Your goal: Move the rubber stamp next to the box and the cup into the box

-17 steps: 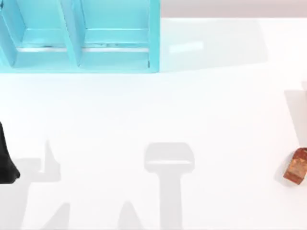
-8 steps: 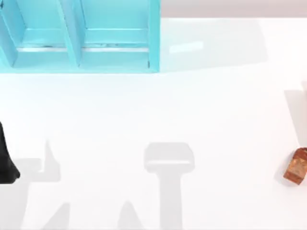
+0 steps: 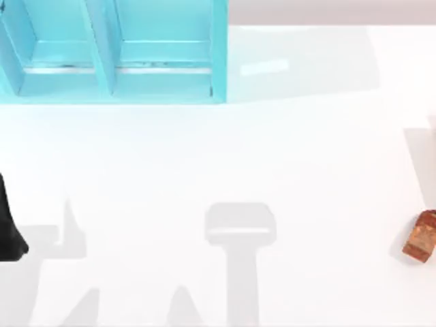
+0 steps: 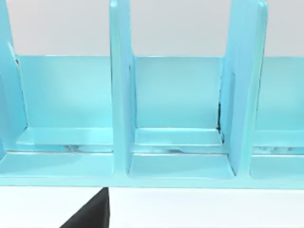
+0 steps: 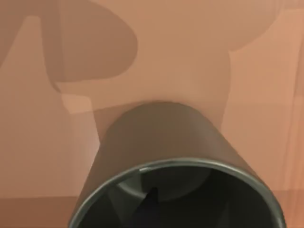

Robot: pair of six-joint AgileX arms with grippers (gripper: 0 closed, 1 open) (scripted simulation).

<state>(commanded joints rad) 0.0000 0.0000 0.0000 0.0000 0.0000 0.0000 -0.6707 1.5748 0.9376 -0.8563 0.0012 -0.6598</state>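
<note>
The rubber stamp (image 3: pixel 420 236), a small mottled orange-brown block, lies at the table's far right edge, a little to the front. The cup (image 5: pixel 175 161), dark olive-grey and handleless, sits very close in the right wrist view, its open mouth toward the camera, above a surface crossed by shadows. The box (image 3: pixel 116 51) is a turquoise divided tray at the table's back left; its compartments (image 4: pixel 178 137) face the left wrist camera. A black part of my left arm (image 3: pixel 8 228) shows at the table's left edge. A black piece (image 4: pixel 92 214) juts into the left wrist view below the box.
Grey shadows (image 3: pixel 240 231) of the arms fall on the white table's front middle and front left. The box's turquoise dividers (image 4: pixel 121 95) stand upright between its compartments.
</note>
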